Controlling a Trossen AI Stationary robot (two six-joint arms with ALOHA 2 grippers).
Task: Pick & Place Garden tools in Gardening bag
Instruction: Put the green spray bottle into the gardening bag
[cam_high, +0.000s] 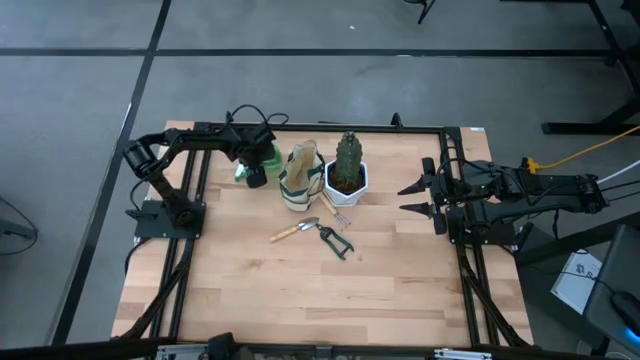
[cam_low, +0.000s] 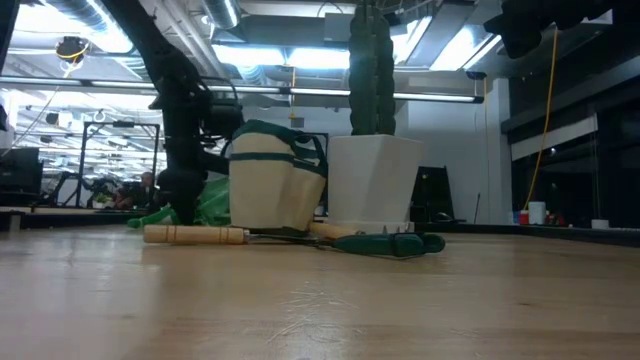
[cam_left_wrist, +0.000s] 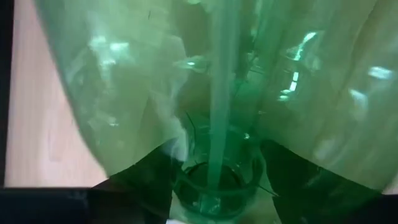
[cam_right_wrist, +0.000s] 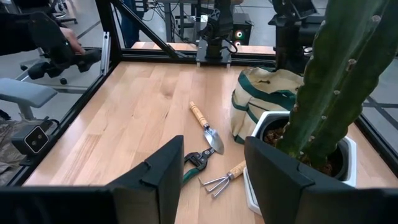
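The translucent green spray bottle (cam_high: 247, 168) lies on the table left of the beige gardening bag (cam_high: 300, 176), and it fills the left wrist view (cam_left_wrist: 205, 93). My left gripper (cam_high: 256, 172) is down at the bottle, its fingers (cam_left_wrist: 140, 183) wide apart on either side of the bottle's neck (cam_left_wrist: 214, 186). The wooden-handled trowel (cam_high: 294, 232), the green-handled shears (cam_high: 338, 243) and the hand fork (cam_high: 336, 214) lie flat on the table in front of the bag and pot. My right gripper (cam_high: 414, 197) is open and empty at the table's right. My left gripper has its two fingers on either side of the spray bottle's neck end (cam_left_wrist: 214, 186), with the bottle's body reaching away past them. The bottle covers the fingers in the wrist view, so I cannot tell whether they touch it. The bottle rests on the table (cam_low: 180, 214).
A green cactus in a white hexagonal pot (cam_high: 346, 176) stands right beside the bag. A black frame (cam_high: 320, 128) runs round the tabletop. Bare wood lies toward the near edge (cam_high: 320, 300).
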